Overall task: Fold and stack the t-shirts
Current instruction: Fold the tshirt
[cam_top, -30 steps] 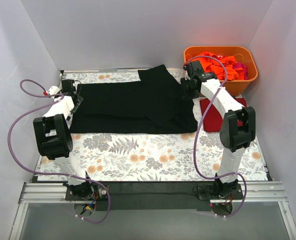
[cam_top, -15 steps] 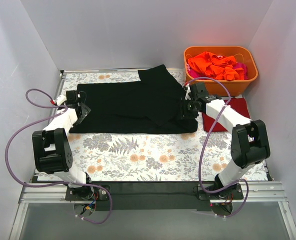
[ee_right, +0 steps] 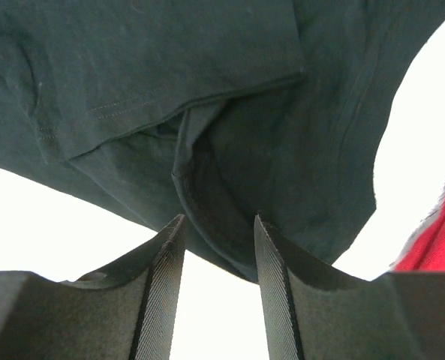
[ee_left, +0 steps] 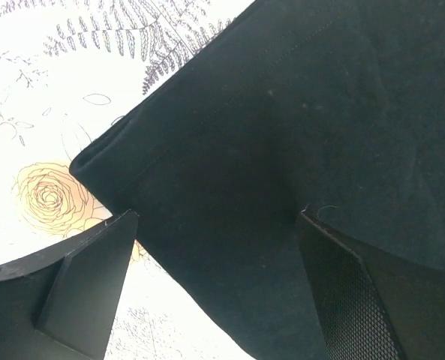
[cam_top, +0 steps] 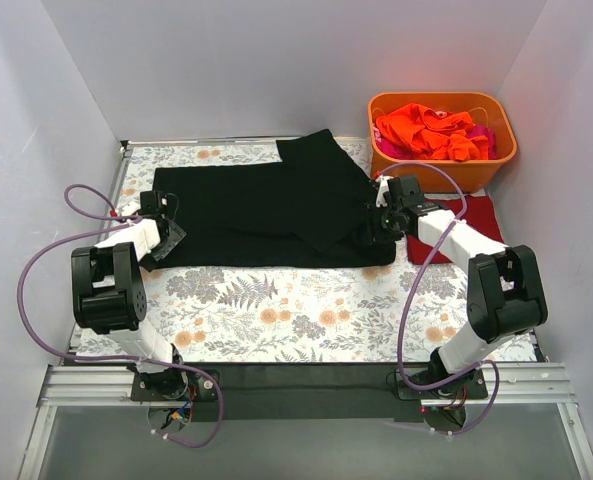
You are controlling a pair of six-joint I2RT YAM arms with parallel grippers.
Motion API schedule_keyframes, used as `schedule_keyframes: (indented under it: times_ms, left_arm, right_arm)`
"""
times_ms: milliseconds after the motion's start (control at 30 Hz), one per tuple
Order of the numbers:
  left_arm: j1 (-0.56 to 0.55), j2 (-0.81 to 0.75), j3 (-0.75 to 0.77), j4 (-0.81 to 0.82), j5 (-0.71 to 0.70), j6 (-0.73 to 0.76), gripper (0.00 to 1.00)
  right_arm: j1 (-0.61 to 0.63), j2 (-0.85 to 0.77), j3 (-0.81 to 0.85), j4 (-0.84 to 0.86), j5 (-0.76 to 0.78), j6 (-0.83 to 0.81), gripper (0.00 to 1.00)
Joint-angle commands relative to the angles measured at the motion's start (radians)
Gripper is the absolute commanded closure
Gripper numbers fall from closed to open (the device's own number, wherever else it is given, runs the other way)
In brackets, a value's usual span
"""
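A large black t-shirt [cam_top: 266, 210] lies spread across the back of the table, one sleeve folded over it. My left gripper [cam_top: 168, 240] is low at its near left corner. In the left wrist view the gripper [ee_left: 216, 219] is wide open, with the shirt's corner [ee_left: 297, 112] between the fingers. My right gripper [cam_top: 372, 228] is low at the near right corner. In the right wrist view it [ee_right: 216, 223] is open over the shirt's folded edge [ee_right: 169, 67]. A dark red t-shirt [cam_top: 481, 212] lies to the right and also shows in the right wrist view [ee_right: 440, 240].
An orange plastic tub [cam_top: 476, 172] at the back right holds bright orange shirts [cam_top: 426, 128] and a pink one [cam_top: 484, 135]. The floral tablecloth [cam_top: 296, 310] covers the table. White walls close in left, right and back.
Both grippers have come nearer and lower: the left along the shirt's left edge to its near corner, the right from beside the tub to the shirt's near right corner.
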Motion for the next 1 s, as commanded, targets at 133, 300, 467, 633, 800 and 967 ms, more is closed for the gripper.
schedule_keyframes:
  times_ms: [133, 300, 467, 633, 800, 967]
  left_arm:
    - [0.003, 0.057, -0.017, 0.034, -0.043, 0.036, 0.20]
    - [0.003, 0.068, -0.016, 0.025, -0.043, 0.030, 0.20]
    - [0.003, 0.072, -0.019, 0.025, -0.052, 0.033, 0.20]
    - [0.003, 0.079, -0.016, 0.022, -0.060, 0.031, 0.20]
    - [0.003, 0.080, -0.020, 0.016, -0.086, 0.036, 0.20]
    - [0.005, 0.089, -0.020, 0.010, -0.095, 0.034, 0.20]
  right_arm:
    - [0.009, -0.018, -0.036, 0.058, -0.078, -0.217, 0.58]
    - [0.034, 0.016, -0.027, 0.072, -0.075, -0.259, 0.57]
    - [0.042, 0.041, -0.010, 0.075, -0.094, -0.262, 0.59]
    - [0.052, 0.047, -0.010, 0.083, -0.101, -0.262, 0.62]
    - [0.048, 0.083, 0.001, 0.081, -0.011, -0.253, 0.83]
    - [-0.007, 0.100, 0.010, 0.077, 0.057, -0.198, 0.91]
